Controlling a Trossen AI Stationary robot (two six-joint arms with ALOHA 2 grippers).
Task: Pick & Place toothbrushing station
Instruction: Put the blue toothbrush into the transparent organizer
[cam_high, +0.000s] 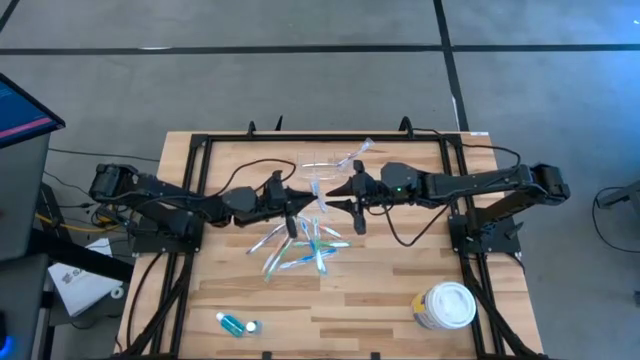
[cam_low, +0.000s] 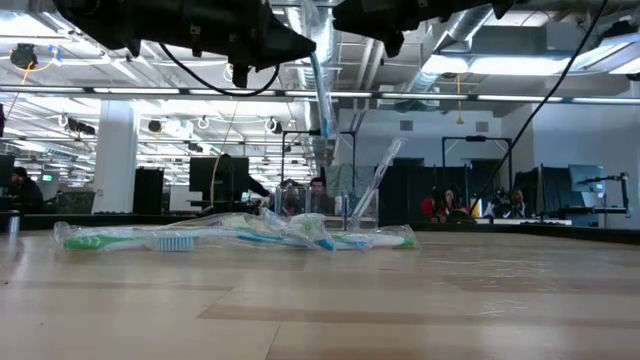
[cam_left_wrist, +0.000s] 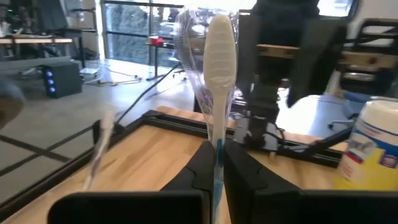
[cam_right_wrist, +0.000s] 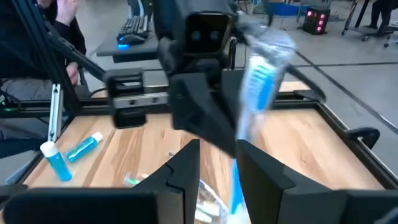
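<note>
A wrapped toothbrush (cam_left_wrist: 219, 56), white head and blue handle in a clear sleeve, stands upright in the air over mid-table, with my left gripper (cam_left_wrist: 216, 163) shut on it. My right gripper (cam_right_wrist: 217, 165) faces it from the table's right, open, its fingers just short of the toothbrush's blue lower handle (cam_right_wrist: 235, 186). The clear toothbrushing station (cam_high: 335, 162) rests on the table behind them, a toothbrush (cam_high: 360, 150) leaning out of it. A heap of wrapped toothbrushes (cam_high: 300, 250) lies on the table below the grippers. My left gripper pinches the toothbrush's handle (cam_left_wrist: 217, 146) between its two fingers, below the white head. The fingers come level from the table's left and lie across the handle. The toothbrush stands upright, head up, lifted clear of the table, its blue end (cam_low: 325, 125) hanging below the fingers.
A white-lidded tub (cam_high: 445, 305) stands near the front right corner. A small blue tube (cam_high: 237, 323) lies near the front edge at the left. A black frame (cam_high: 200, 145) borders the wooden table (cam_high: 400, 270).
</note>
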